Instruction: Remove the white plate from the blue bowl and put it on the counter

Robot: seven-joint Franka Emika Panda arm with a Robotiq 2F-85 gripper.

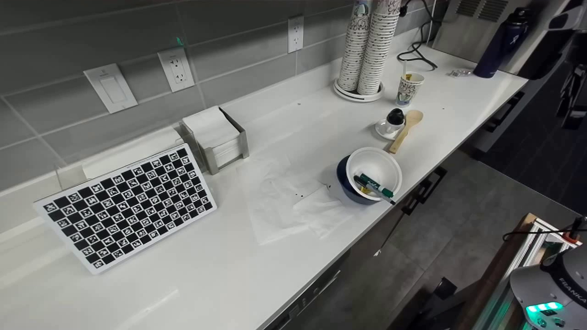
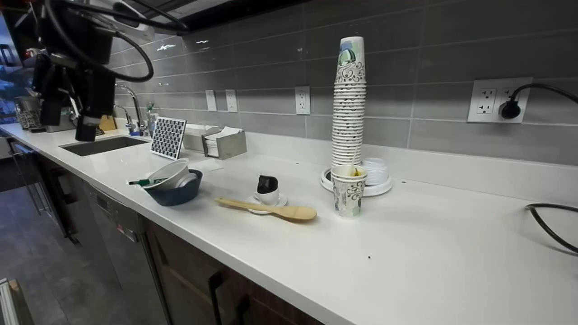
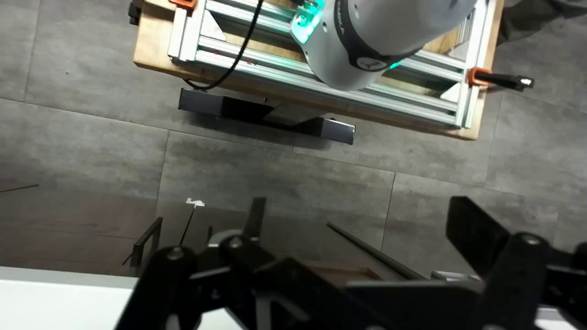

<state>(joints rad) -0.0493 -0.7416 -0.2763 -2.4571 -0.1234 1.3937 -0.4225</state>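
Close to the front edge of the table (image 1: 206,275), the white plate (image 1: 373,161) sat tilted inside the blue bowl (image 2: 177,196), with a green marker (image 1: 376,184) lying in it. Beside a small cup (image 2: 268,197) lay a wooden spoon (image 2: 295,212). Up in the air, I saw the end effector (image 2: 68,125) gaping wide, with nothing in its grip.
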